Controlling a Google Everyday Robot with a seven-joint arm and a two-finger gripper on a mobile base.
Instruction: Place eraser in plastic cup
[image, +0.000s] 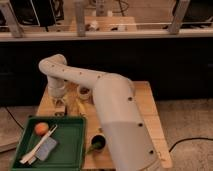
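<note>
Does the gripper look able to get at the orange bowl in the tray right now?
Probably yes: the gripper hangs just behind the tray, and the bowl sits uncovered in its nearest back corner, nothing between them.

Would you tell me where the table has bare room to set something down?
Bare wood runs down the table right of the arm. The left is crowded: gripper over small items, tray and dark cup in front.

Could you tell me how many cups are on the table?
2: the plastic cup at the back, the dark cup by the front edge. The gripper hangs low behind the green tray; the arm may hide more.
</note>
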